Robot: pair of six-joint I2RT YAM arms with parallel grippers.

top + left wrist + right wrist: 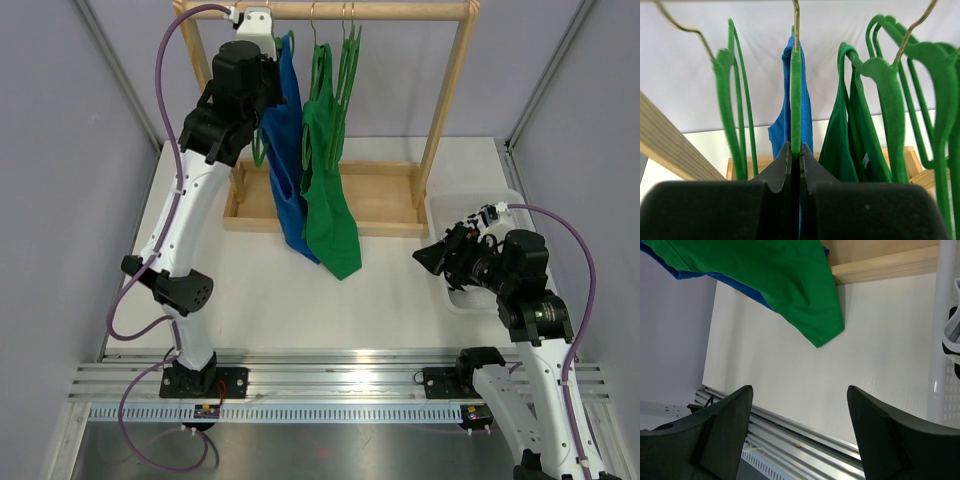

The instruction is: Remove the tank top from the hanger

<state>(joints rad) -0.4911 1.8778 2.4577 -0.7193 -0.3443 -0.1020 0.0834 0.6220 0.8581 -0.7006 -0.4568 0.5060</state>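
Note:
A blue tank top [288, 170] hangs on a green hanger [796, 95] from the wooden rail [400, 11]. Beside it, a green tank top [325, 195] hangs on another green hanger [880, 75]. My left gripper [265, 100] is up at the rail, and in the left wrist view it [795, 150] is shut on the blue top's hanger, with the blue fabric [780, 132] just behind. My right gripper [425, 257] is open and empty, low at the right. In its wrist view [799, 387] it looks at the green hem [790, 285] and a strip of blue [670, 267].
The wooden rack has a base tray [385, 200] and a right post [445, 100]. Empty green hangers [350, 55] hang right of the green top, and one [725, 95] hangs left of the blue top. A white bin [455, 215] stands at the right. Aluminium rails [330, 375] run along the near edge.

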